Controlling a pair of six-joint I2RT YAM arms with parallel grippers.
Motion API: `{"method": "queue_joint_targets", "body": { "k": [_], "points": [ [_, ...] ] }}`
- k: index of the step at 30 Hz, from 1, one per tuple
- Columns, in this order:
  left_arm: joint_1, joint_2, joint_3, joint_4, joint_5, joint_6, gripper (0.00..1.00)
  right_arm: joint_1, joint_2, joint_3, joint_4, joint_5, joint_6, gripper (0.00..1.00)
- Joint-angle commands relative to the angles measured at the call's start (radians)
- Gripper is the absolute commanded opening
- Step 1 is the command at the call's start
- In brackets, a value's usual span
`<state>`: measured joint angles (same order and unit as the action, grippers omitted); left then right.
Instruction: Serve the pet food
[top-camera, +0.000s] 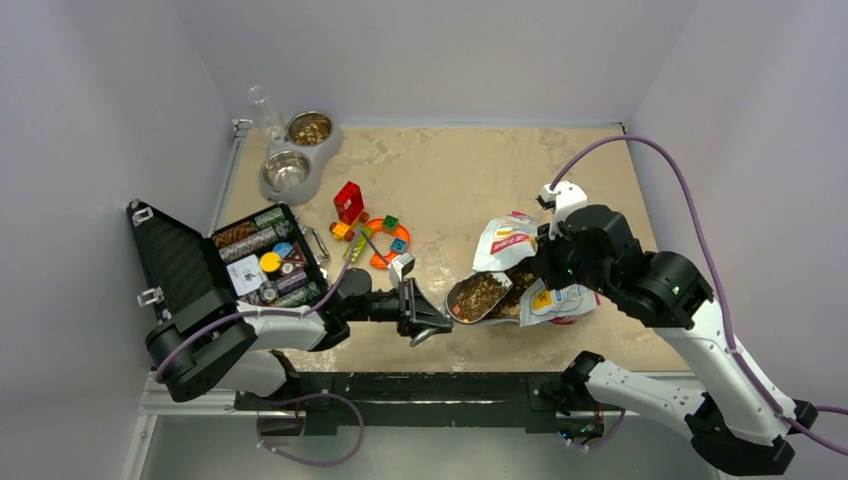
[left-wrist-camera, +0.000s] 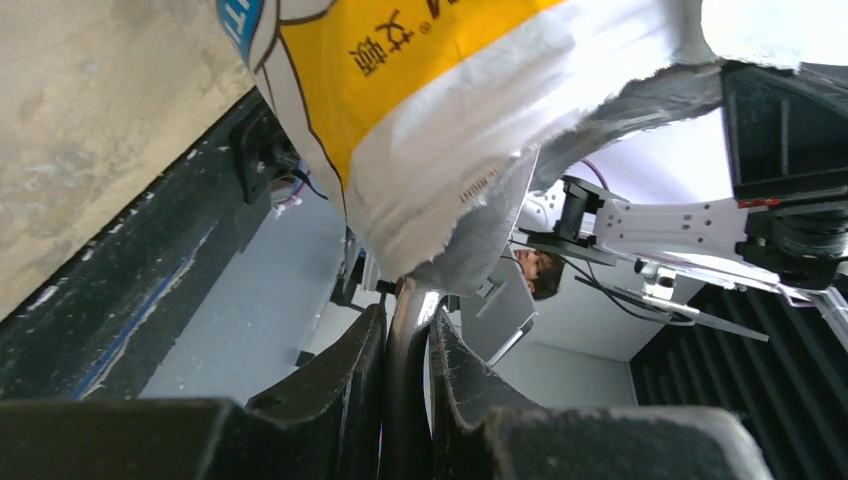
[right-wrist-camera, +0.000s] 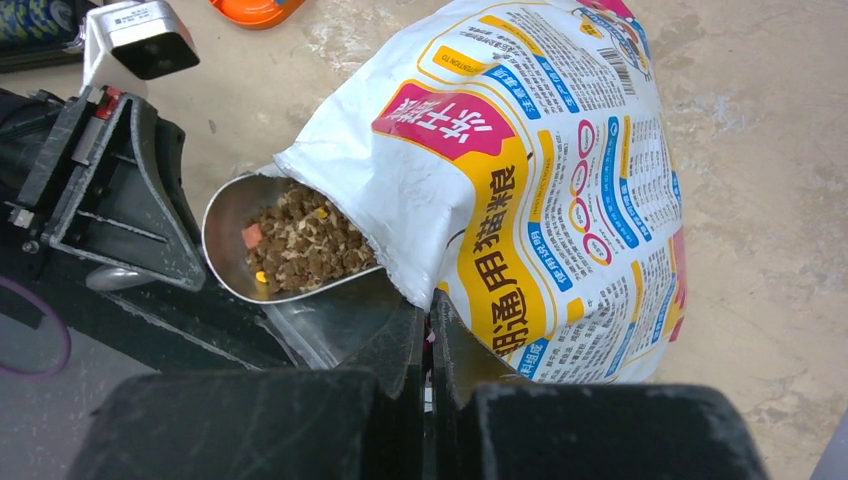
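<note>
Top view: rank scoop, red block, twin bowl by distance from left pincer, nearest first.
1. scoop, held in the left pincer, sticking out to its right.
2. red block, mid-table, beyond and left.
3. twin bowl, far-left corner.
</note>
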<state>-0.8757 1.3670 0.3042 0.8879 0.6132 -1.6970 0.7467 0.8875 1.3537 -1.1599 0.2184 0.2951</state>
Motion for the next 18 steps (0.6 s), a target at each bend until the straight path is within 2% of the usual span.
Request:
{"method": "queue_joint_targets", "body": {
  "k": [1,5,9,15,18],
  "points": [
    [0.016,-0.077,0.043,0.041,-0.034,-0.025,0.00,0.003,-0.044,0.077,0.111,0.037,0.008,0.00],
    [0.017,-0.183,0.106,-0.167,-0.015,0.032,0.00,0.003,-0.041,0.083,0.114,0.070,0.006,0.00],
    [0.017,-0.283,0.145,-0.299,0.011,0.056,0.00,0.003,-0.016,0.108,0.105,0.096,0.017,0.00],
    [0.017,-0.432,0.262,-0.661,0.040,0.148,0.00,0.003,0.020,0.147,0.089,0.164,0.039,0.00],
    [0.017,-0.474,0.299,-0.745,0.047,0.152,0.00,0.003,0.047,0.165,0.073,0.203,0.052,0.00]
  ]
}}
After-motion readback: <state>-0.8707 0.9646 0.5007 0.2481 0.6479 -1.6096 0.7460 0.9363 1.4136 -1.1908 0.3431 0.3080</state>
